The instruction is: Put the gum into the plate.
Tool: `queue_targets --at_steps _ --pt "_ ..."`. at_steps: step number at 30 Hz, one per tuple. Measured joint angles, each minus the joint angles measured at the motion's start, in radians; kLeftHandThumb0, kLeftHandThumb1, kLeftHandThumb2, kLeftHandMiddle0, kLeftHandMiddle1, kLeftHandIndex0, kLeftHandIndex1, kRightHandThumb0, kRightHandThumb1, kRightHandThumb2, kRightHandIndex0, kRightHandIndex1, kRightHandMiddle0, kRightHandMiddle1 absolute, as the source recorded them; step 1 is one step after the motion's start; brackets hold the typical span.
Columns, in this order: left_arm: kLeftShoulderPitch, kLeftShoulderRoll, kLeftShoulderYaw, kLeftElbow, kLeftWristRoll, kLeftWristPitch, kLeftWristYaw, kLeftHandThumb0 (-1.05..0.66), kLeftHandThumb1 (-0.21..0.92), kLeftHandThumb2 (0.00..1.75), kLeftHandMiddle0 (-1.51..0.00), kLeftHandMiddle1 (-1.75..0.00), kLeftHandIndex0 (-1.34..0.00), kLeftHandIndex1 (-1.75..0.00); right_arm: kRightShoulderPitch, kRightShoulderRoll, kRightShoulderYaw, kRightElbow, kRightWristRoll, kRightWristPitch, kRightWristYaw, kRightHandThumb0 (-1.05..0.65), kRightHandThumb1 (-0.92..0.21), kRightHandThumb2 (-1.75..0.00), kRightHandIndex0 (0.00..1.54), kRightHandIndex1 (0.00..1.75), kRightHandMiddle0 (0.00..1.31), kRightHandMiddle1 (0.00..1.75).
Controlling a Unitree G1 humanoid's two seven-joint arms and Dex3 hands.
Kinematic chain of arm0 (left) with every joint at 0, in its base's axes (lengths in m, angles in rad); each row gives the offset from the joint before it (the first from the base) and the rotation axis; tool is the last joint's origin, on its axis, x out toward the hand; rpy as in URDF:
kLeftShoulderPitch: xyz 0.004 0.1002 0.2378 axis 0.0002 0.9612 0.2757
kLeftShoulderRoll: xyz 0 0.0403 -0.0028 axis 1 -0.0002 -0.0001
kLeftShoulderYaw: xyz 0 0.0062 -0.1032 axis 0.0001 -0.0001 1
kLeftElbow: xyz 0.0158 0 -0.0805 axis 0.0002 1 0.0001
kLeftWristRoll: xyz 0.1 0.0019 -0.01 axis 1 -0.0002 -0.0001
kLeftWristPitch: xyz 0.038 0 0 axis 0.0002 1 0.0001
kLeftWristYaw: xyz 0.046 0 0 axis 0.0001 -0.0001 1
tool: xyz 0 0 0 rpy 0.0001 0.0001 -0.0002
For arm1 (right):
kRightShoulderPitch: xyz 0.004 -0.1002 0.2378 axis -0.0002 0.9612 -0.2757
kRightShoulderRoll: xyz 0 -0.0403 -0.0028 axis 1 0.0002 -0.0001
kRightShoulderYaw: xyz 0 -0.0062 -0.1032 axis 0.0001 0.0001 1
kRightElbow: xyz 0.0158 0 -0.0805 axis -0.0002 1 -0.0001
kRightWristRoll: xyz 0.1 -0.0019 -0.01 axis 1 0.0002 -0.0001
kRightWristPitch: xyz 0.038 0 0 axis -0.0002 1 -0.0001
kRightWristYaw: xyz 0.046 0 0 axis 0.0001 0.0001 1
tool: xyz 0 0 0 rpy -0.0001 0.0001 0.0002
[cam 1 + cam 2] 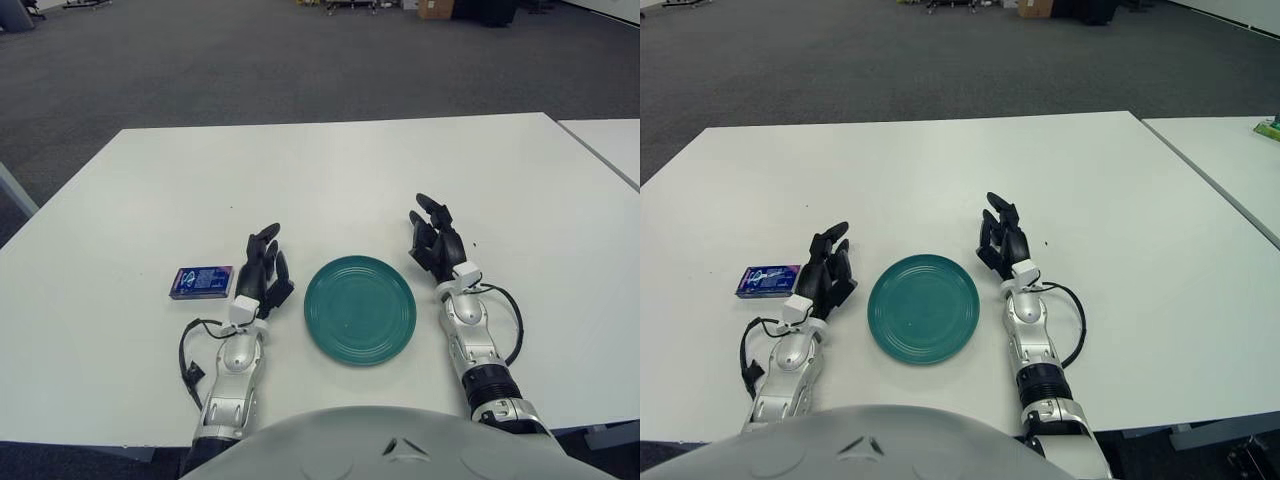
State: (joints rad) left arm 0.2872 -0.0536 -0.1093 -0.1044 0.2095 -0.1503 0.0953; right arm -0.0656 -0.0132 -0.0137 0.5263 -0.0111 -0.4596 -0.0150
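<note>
Task at outset. Gum pack (201,283) flat on white tabletop (330,180), just left of left hand (262,272), untouched; green plate (360,308) bare between hands. Fingers of both left hand and right hand (435,243) relaxed, holding nothing. Remaining: grasp, carry, release.

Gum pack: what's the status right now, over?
Gum pack on table, untouched. Left hand open beside it; right hand open right of plate. Path clear.

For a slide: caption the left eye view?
Open left hand beside the gum; plate empty; right hand idle.
</note>
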Motion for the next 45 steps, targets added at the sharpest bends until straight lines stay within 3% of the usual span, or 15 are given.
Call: queue_targets --at_steps 5,11,22,28,35,45 --pt "-0.069 0.077 0.000 -0.086 0.173 0.031 0.003 -0.90 0.92 0.82 -0.35 -0.01 0.00 -0.88 -0.001 0.000 0.003 0.000 0.000 0.002 0.000 -0.77 -0.92 -0.89 0.30 0.00 0.00 0.55" --pt "-0.158 0.244 0.063 -0.168 0.334 0.033 0.002 -0.97 0.92 0.70 -0.34 -0.01 0.00 -0.95 -0.001 -0.005 0.011 0.000 -0.004 0.006 0.000 -0.79 -0.92 -0.88 0.29 0.00 0.00 0.53" --pt "-0.110 0.506 0.092 -0.222 0.487 -0.040 -0.086 -1.04 0.92 0.56 -0.39 -0.03 -0.06 -1.14 0.001 -0.012 0.027 -0.008 -0.010 0.025 -0.008 -0.80 -0.92 -0.89 0.27 0.00 0.00 0.51" --pt "-0.066 0.643 0.132 -0.214 0.500 -0.107 -0.155 -1.05 0.92 0.52 -0.39 -0.03 -0.07 -1.15 0.003 -0.013 0.029 -0.012 -0.010 0.035 -0.008 -0.79 -0.92 -0.89 0.27 0.00 0.00 0.51" --pt "-0.092 0.797 0.182 -0.070 0.464 -0.197 -0.188 -1.05 0.92 0.49 -0.38 -0.02 -0.03 -1.13 0.004 -0.015 0.028 -0.012 -0.010 0.035 -0.005 -0.78 -0.92 -0.89 0.30 0.02 0.00 0.54" --pt "-0.114 0.882 0.175 0.083 0.455 -0.259 -0.215 -1.05 0.92 0.47 -0.33 0.00 0.00 -1.06 0.006 -0.018 0.025 -0.012 -0.008 0.032 0.008 -0.77 -0.92 -0.88 0.32 0.02 0.00 0.56"
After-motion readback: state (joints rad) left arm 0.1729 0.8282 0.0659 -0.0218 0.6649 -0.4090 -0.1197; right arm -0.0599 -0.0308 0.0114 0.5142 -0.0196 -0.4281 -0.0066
